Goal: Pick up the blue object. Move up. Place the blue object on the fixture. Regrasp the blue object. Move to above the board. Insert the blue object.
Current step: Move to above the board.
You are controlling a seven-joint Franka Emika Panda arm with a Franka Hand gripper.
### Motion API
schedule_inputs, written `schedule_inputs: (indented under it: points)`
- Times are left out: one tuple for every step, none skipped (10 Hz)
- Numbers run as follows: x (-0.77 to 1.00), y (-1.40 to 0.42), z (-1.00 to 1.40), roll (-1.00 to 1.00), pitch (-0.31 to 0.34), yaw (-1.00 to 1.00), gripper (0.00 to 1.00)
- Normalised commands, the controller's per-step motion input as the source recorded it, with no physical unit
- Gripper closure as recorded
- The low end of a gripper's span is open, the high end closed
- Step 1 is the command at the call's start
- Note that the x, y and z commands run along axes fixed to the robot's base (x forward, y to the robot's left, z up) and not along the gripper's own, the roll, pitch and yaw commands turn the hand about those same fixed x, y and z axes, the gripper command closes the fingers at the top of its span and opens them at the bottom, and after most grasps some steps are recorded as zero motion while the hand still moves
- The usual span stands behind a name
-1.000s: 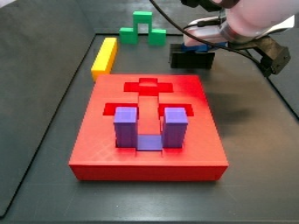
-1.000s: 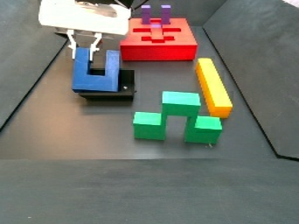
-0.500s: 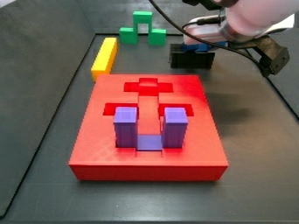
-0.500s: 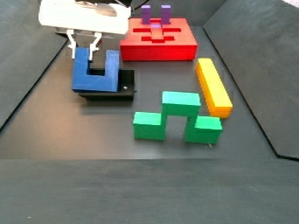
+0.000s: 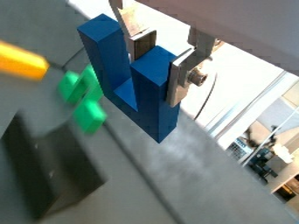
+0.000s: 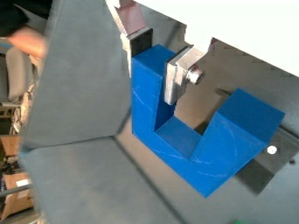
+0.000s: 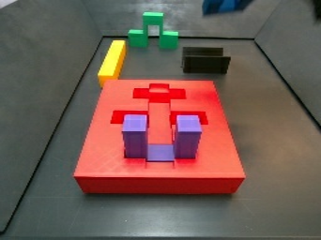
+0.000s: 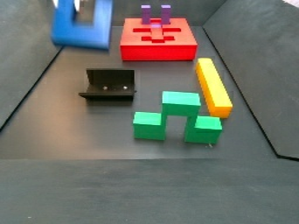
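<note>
My gripper (image 5: 159, 51) is shut on one arm of the dark blue U-shaped block (image 5: 131, 80), with a silver finger on each side of that arm. The grip also shows in a wrist view (image 6: 158, 59) with the blue block (image 6: 193, 127). In a side view the blue block (image 8: 82, 28) hangs blurred high above the floor, and in a side view only its tip (image 7: 227, 5) shows at the frame's edge. The black fixture (image 7: 206, 62) (image 8: 108, 85) stands bare. The red board (image 7: 160, 141) (image 8: 158, 44) lies flat.
A purple U-shaped block (image 7: 162, 137) sits in the board's recess. A yellow bar (image 7: 113, 60) (image 8: 212, 86) and a green block (image 7: 158, 31) (image 8: 176, 117) lie on the dark floor. Black walls close in the floor.
The gripper has risen with the blue block, lifting it off the fixture. The arm has left a side view and the fixture is now bare.
</note>
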Motion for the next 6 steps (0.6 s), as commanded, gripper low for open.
schedule_inputs:
  points:
    - [-0.02, -0.02, 1.4, -0.01, 0.068, 0.0, 1.0]
    - [0.01, -0.01, 1.4, -0.01, 0.066, 0.02, 1.0]
    - [0.02, -0.01, 0.66, -0.01, 0.082, 0.02, 1.0]
    - [0.04, -0.01, 0.2, 0.01, 0.092, 0.03, 1.0]
    - [-1.4, -1.4, 0.25, -1.0, 0.175, -0.16, 1.0]
    - [-1.4, -1.37, 0.28, -1.0, 0.162, -0.16, 1.0]
